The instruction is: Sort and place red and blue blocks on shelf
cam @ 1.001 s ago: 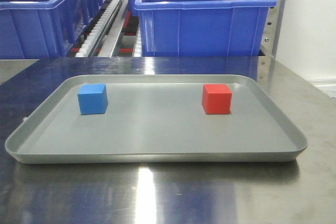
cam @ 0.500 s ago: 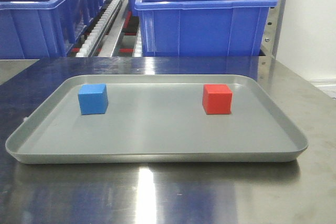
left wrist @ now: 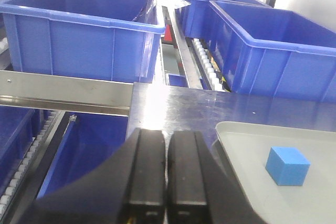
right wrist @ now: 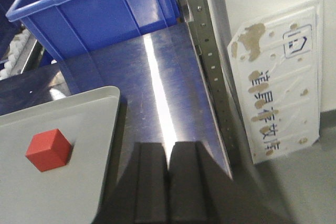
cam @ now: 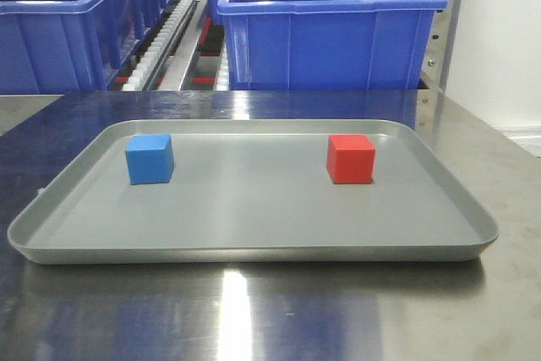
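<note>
On tray (cam: 254, 209), red block (cam: 350, 159) (blue (cam: 150, 159) apart)

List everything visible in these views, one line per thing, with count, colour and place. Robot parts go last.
light-blue matte cube: one, light blue, left part of the tray
bright red matte cube: one, red, right part of the tray
shallow grey rectangular tray: one, grey, on the tabletop
shiny steel tabletop: one, silver, under the tray
dark-blue plastic bins: at least three, dark blue, on the rack behind the table
steel rack: one, silver, perforated upright, roller tracks, behind the table
white lettered panel: one, white, beyond the upright
left gripper: one, black, shut, left of the tray
right gripper: one, black, shut, right of the tray
</note>
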Available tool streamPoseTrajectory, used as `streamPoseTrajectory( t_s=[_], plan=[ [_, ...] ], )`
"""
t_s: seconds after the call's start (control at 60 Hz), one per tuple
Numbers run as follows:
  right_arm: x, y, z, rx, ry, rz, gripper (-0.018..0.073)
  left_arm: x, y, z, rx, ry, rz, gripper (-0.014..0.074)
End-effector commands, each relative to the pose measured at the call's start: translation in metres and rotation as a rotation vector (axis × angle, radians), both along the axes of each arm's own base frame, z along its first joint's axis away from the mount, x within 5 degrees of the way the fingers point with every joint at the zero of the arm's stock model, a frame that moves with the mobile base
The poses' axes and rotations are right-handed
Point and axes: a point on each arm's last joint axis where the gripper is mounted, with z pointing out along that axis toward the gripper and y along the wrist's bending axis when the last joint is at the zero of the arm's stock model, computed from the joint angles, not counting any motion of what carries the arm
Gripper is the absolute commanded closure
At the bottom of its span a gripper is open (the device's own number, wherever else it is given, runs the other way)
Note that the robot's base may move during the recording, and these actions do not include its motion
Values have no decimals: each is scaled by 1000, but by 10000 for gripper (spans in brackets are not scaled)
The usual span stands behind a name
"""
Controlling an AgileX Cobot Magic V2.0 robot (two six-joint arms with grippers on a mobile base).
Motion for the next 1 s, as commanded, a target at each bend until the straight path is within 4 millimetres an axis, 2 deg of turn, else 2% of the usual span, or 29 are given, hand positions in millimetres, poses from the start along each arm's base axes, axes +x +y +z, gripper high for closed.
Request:
streamPoseTrajectory(
  t_s=[0.0,0.25,0.35,0.534,0.667,0.834,0.984],
  plan=[
    [16,0,35,9,-33,-7,511,-1,0,1,-13,-74,-7,474],
    [72,6,73,13,241,45,511,-1,0,1,-13,-74,-7,474],
    [97,9,81,15,374,72,511,-1,0,1,-13,-74,-7,474],
    [140,15,81,12,585,117,511,-1,0,1,-13,-74,-7,474],
    [164,30,78,-16,652,185,511,-1,0,1,-13,-74,-7,474],
    [182,58,74,-48,664,276,511,-1,0,1,-13,-74,-7,474],
    [192,84,63,-84,726,360,504,-1,0,1,-13,-74,-7,474]
  ],
)
